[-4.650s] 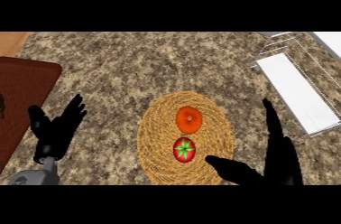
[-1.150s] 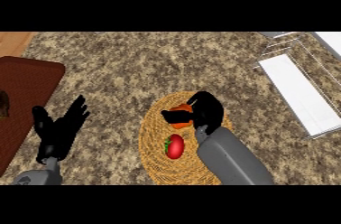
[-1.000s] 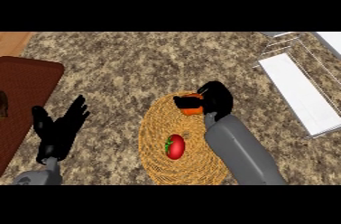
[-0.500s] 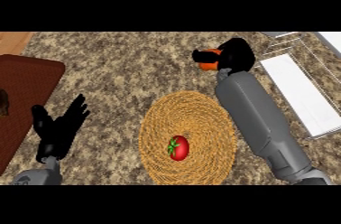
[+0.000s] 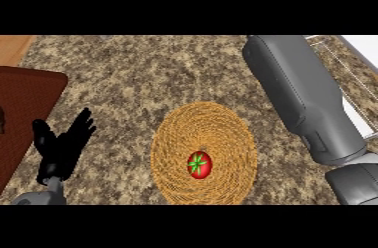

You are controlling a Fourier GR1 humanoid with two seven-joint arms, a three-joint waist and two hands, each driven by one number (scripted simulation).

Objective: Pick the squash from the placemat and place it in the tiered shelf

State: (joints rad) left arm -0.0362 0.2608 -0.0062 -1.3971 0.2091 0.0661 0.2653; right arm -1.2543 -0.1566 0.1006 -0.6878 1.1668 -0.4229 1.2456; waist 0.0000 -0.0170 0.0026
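The right forearm [image 5: 299, 97] stretches past the counter's far edge, so neither its hand nor the squash shows; whether the squash is held cannot be told. The risk is an unseen release missing the tiered shelf [image 5: 347, 72]. The placemat [image 5: 221, 127] holds only a tomato [image 5: 198, 164]. The left hand [image 5: 63, 144] rests open near the counter's left edge.

counter [image 5: 140, 72]: speckled brown granite | left: dark brown board [image 5: 22, 107] | far-left corner: pale wood [image 5: 15, 42]

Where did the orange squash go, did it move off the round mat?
Yes. It no longer lies on the woven placemat, where only the tomato remains. The right forearm stretches up toward the shelf, and the squash itself is out of view.
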